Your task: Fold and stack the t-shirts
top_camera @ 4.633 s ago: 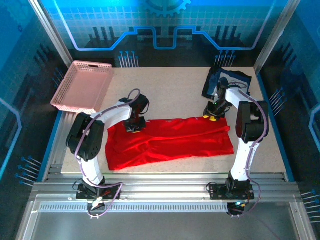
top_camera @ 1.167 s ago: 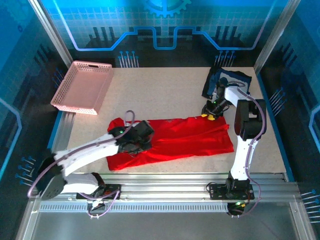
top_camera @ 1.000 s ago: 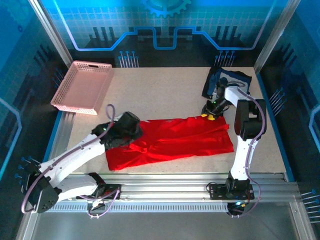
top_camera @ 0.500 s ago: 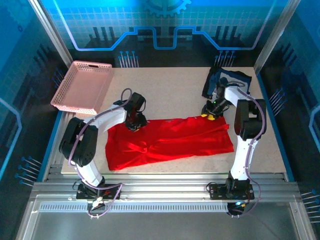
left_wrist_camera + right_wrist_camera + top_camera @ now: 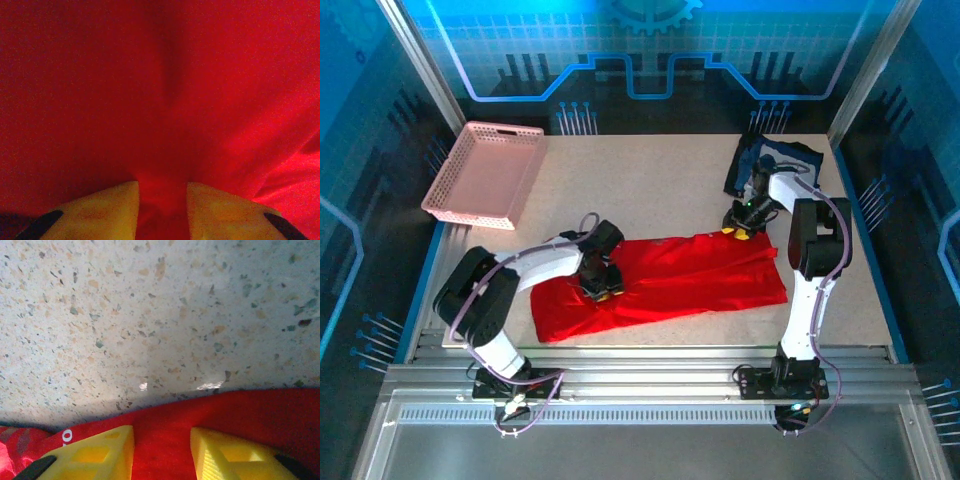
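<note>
- Left wrist view: the left claw [image 5: 162, 212] is part open over the red shirt [image 5: 200, 100], which is spread along the tabletop's [image 5: 650, 190] near edge.
- Jaws apart, the right claw [image 5: 162, 450] rests on its far-right hem.
- Risk: a thin pinch slips, skewing the fold.

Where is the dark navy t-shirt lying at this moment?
In the top view, the navy t-shirt lies folded at the far right corner of the table, just beyond the right gripper.
</note>
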